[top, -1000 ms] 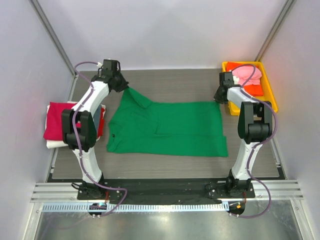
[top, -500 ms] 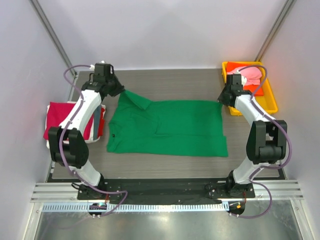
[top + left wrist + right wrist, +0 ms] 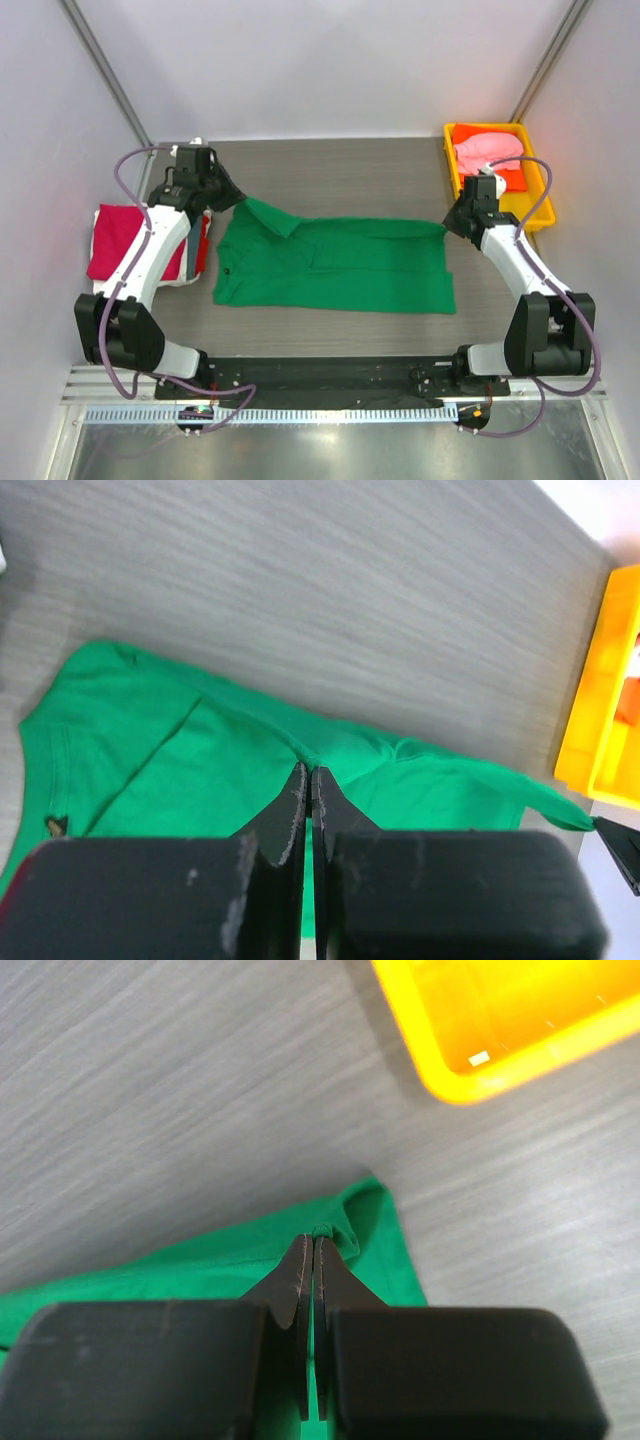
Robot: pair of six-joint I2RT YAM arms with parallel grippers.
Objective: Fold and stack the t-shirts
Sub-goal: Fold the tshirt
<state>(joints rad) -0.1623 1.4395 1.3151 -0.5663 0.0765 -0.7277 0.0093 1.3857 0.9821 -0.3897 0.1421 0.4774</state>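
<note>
**Both grippers pinch the green shirt's far edge**

The bright green soft cloth t-shirt (image 3: 330, 265) lies spread mid-table on the grey wood-grain table (image 3: 340, 165). The left gripper (image 3: 236, 198) is clenched on its 10 o'clock corner. The right gripper (image 3: 447, 224) is clenched on its 2 o'clock corner.

Handling, my read: the shirt is light, limp and not fragile. It sags and creases if held at one point, so it is best taken at paired corners or along the hem edge, pulled taut.

The top view alone shows the whole shirt and the stack of folded crimson, red and white shirts (image 3: 120, 240) at 9 o'clock. It also shows the yellow plastic tray (image 3: 541, 195) at 2 o'clock, holding pink and orange shirts (image 3: 485, 152). Only the wrist views show the jaws closed tight on a thin pinch of cloth. The left wrist view also shows the far edge running as a raised ridge toward the tray.
</note>
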